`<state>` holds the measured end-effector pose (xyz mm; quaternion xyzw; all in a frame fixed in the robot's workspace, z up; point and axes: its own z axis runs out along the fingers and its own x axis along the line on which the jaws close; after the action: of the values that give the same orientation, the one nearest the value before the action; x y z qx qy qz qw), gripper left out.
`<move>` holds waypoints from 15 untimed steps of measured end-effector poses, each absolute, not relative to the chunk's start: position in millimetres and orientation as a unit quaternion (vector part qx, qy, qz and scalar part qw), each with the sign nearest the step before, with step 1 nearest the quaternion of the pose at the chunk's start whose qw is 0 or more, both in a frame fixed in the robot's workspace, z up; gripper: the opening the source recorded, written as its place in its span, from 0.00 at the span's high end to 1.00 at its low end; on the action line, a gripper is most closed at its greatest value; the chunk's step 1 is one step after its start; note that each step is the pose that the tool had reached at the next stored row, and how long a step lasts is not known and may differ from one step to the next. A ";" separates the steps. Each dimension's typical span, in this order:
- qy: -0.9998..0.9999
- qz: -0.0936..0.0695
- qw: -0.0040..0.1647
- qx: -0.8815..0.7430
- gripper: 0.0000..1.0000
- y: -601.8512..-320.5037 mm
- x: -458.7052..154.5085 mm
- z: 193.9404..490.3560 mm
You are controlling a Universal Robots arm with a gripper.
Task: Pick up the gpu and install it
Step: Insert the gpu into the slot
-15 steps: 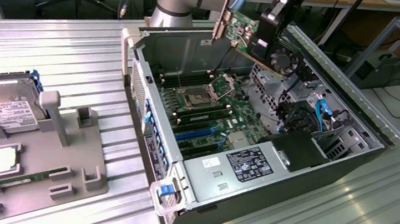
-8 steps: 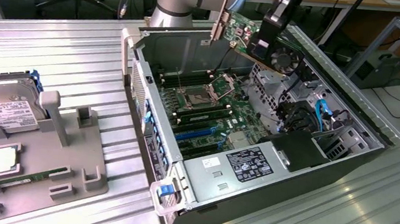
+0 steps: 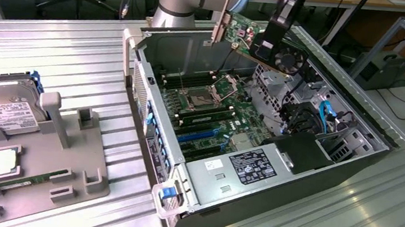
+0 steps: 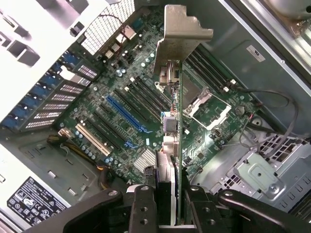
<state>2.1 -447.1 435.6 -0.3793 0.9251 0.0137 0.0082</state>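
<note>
**GPU held over the open case**

The gripper point(image 4: 170, 204) is partly closed, its black fingers pinching the thin green gpu point(image 4: 176, 126) edge-on, likely to line it up with the board. The gpu's bent silver bracket point(image 4: 182, 34) points away. Beyond, well below, the motherboard point(image 4: 121, 97) and its long blue slot point(image 4: 127, 115) lie in the grey steel case point(image 3: 317, 176).

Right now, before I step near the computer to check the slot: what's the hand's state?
Hand: closed on the gpu, holding it edge-on above the motherboard of the open computer case.
</note>
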 end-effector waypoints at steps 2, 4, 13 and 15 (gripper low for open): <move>0.922 0.014 0.008 -0.388 0.73 -447.1 2.1 435.6; 0.918 0.014 0.008 -0.395 0.73 -447.1 2.1 435.6; 0.901 0.014 0.007 -0.433 0.73 -447.2 2.1 435.6; 0.897 0.014 0.007 -0.442 0.73 -447.2 2.1 435.6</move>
<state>2.1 -447.2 435.6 -0.4421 0.8968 0.0142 0.0073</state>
